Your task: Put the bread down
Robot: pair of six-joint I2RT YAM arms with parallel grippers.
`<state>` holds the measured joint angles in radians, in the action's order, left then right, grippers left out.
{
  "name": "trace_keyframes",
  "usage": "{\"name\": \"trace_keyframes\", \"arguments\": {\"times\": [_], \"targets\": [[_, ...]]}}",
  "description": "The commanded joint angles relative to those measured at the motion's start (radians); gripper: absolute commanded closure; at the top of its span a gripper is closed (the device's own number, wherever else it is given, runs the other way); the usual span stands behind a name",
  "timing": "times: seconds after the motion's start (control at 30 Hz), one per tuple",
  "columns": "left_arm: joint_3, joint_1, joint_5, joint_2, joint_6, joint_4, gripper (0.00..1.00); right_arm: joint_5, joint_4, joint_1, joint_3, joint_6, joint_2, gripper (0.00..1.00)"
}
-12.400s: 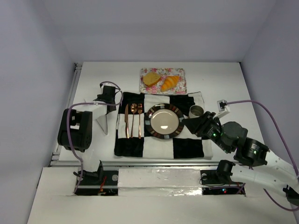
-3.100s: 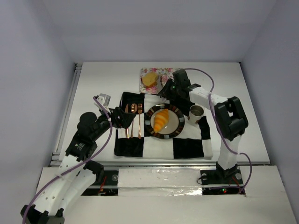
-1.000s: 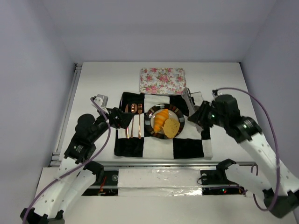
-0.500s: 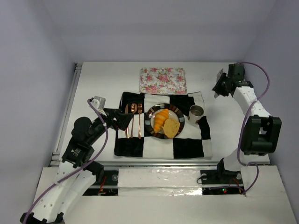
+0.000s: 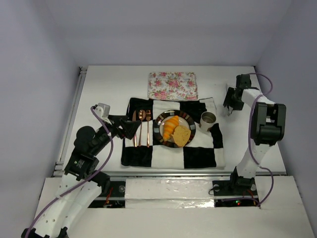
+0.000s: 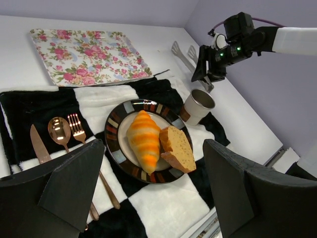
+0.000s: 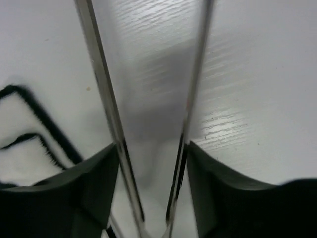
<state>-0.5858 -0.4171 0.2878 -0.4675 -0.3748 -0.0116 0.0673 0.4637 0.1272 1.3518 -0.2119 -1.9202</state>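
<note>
Moved: right claw (image 5: 232, 99), pinching tongs (image 6: 177, 48), now off at two o'clock from plate (image 5: 159, 130), low over surface (image 5: 109, 84). Left claw (image 5: 130, 128): spread, empty. Croissant (image 5: 171, 126), bread slice (image 5: 181, 134): on plate, touching. Likely light, crumbly; grip gently across middles.

You have a white bench (image 5: 109, 84) with a faint wood grain. Take the black-and-white checkered cloth (image 5: 136, 154) as your landmark: it lies flat on the bench near the front edge, roughly midway across. Just beyond the cloth's far edge lies a floral tray (image 5: 173, 85), close to the cloth but not on it. Off the cloth's far right corner, metal tongs (image 6: 184, 58) lie along the bare surface, their two arms spread. The right hand (image 7: 151, 148) grips those arms from outside, so full contact with the bench cannot be confirmed.
</note>
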Motion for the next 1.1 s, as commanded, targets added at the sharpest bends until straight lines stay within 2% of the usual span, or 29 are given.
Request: {"name": "trace_keyframes", "arguments": {"times": [0.0, 0.07, 0.17, 0.3, 0.4, 0.43, 0.47, 0.5, 0.53, 0.57, 0.6, 0.63, 0.67, 0.77, 0.83, 1.07], "targets": [[-0.006, 0.003, 0.011, -0.002, 0.01, 0.053, 0.21, 0.092, -0.002, 0.005, 0.067, 0.022, -0.013, 0.35], [-0.006, 0.003, 0.011, -0.006, 0.01, 0.055, 0.21, 0.107, 0.013, 0.005, 0.089, 0.009, -0.02, 0.23], [-0.006, 0.003, 0.011, -0.014, 0.01, 0.052, 0.21, 0.088, 0.018, 0.005, 0.128, -0.03, 0.022, 0.11], [-0.008, 0.003, 0.002, -0.029, 0.011, 0.047, 0.21, 0.026, 0.004, 0.005, 0.15, -0.147, 0.169, 0.03], [-0.011, 0.003, -0.009, -0.033, 0.011, 0.048, 0.19, -0.119, -0.09, 0.005, 0.017, -0.329, 0.399, 0.05], [-0.011, 0.003, -0.009, -0.031, 0.01, 0.05, 0.19, -0.168, -0.129, 0.005, -0.037, -0.368, 0.468, 0.07], [-0.008, 0.003, -0.009, -0.028, 0.007, 0.055, 0.17, -0.282, -0.167, 0.005, -0.163, -0.398, 0.54, 0.14], [-0.005, 0.003, -0.012, -0.023, -0.002, 0.058, 0.16, -0.335, -0.239, 0.005, -0.224, -0.431, 0.685, 0.19], [-0.003, 0.003, -0.013, -0.023, -0.003, 0.059, 0.15, -0.378, -0.27, 0.005, -0.284, -0.482, 0.758, 0.29], [-0.006, 0.003, -0.012, -0.025, -0.016, 0.055, 0.14, -0.468, -0.293, -0.007, -0.339, -0.503, 0.829, 0.63], [-0.014, 0.003, -0.01, -0.033, -0.027, 0.05, 0.13, -0.515, -0.321, -0.008, -0.432, -0.517, 0.96, 0.78], [-0.022, 0.003, -0.006, -0.039, -0.038, 0.045, 0.13, -0.55, -0.321, -0.008, -0.468, -0.527, 1.025, 0.91], [-0.034, 0.003, 0.002, -0.046, -0.044, 0.035, 0.12, -0.62, -0.313, -0.017, -0.497, -0.524, 1.085, 1.0], [-0.101, 0.003, 0.019, -0.071, -0.065, 0.013, 0.11, -0.736, -0.226, -0.017, -0.556, -0.486, 1.289, 1.0], [-0.152, 0.003, 0.025, -0.077, -0.079, 0.013, 0.1, -0.738, -0.145, -0.069, -0.572, -0.468, 1.386, 1.0], [-0.243, 0.003, 0.027, -0.095, -0.101, -0.017, 0.11, -0.807, -0.12, -0.113, -0.635, -0.448, 1.409, 0.96]]}}
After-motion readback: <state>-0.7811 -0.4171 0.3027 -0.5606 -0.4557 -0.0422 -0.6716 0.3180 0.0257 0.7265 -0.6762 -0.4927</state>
